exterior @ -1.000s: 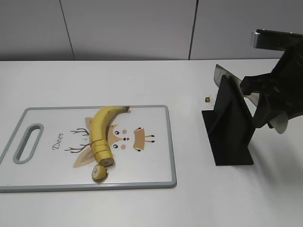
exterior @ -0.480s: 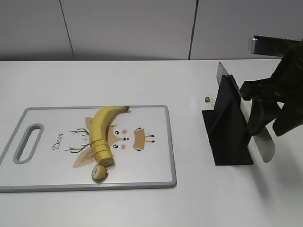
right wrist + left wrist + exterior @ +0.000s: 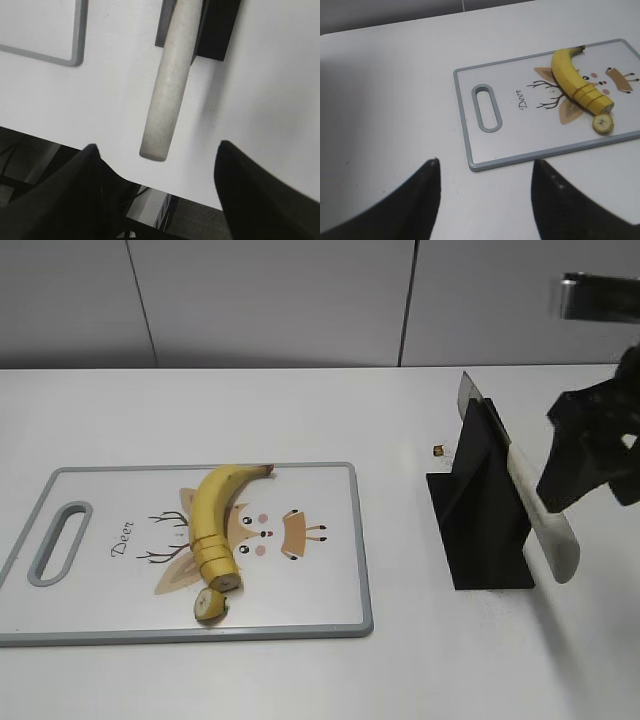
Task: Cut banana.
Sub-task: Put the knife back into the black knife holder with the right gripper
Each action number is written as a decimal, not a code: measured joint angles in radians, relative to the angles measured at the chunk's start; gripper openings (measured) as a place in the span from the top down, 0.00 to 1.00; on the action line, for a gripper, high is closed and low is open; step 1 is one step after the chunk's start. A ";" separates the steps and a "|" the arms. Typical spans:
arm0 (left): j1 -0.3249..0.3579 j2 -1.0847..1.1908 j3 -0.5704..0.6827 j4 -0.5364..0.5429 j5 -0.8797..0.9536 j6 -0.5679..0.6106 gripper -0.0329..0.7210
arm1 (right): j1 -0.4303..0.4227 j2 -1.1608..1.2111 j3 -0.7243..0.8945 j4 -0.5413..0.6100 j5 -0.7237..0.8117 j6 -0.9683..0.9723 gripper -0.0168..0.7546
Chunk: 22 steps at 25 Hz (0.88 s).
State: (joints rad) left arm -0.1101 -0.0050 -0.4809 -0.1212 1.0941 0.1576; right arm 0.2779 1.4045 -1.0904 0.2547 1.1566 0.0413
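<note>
Your banana (image 3: 214,514) lies on the cutting board (image 3: 320,610), stem toward the back edge, its near end scored with slice lines and one cut piece (image 3: 210,605) lying just off that end, so the cutting looks done or close to it. The knife (image 3: 540,525) now sits in the black stand (image 3: 478,520), blade up through the slot and pale handle sloping toward you. The step in hand looks like parking the knife and backing off: pull the right gripper (image 3: 157,192) straight away along the handle's line, without brushing it, since a nudge could tip the stand or slide the blade out. Its jaws stand wide apart with nothing between them; the handle end lies in the gap, untouched. The left gripper (image 3: 485,190) hovers over bare table near the board's handle end, jaws also wide and empty (keep it there). Compared with half a second ago, the right gripper has let go of the handle and lifted up and to the right; the knife stayed put.
</note>
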 joint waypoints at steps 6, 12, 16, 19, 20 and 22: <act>0.000 0.000 0.000 0.000 0.000 0.000 0.22 | 0.000 -0.242 0.094 0.000 -0.025 -0.081 0.29; 0.000 0.000 0.000 0.000 0.000 0.000 0.22 | 0.000 -0.504 0.295 0.000 -0.069 -0.199 0.29; 0.000 0.000 0.000 -0.001 0.000 0.000 0.22 | 0.000 -0.684 0.426 -0.006 -0.088 -0.236 0.29; 0.000 0.000 0.000 -0.002 0.000 0.000 0.22 | 0.000 -0.824 0.497 -0.013 -0.097 -0.241 0.29; 0.000 0.000 0.000 -0.002 0.000 0.000 0.22 | 0.000 -0.873 0.515 -0.018 -0.099 -0.243 0.29; 0.000 0.000 0.000 -0.002 0.000 0.000 0.22 | 0.000 -0.969 0.542 -0.028 -0.100 -0.244 0.29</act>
State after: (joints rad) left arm -0.1101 -0.0050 -0.4809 -0.1232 1.0941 0.1576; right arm 0.2779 0.4360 -0.5481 0.2263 1.0567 -0.2025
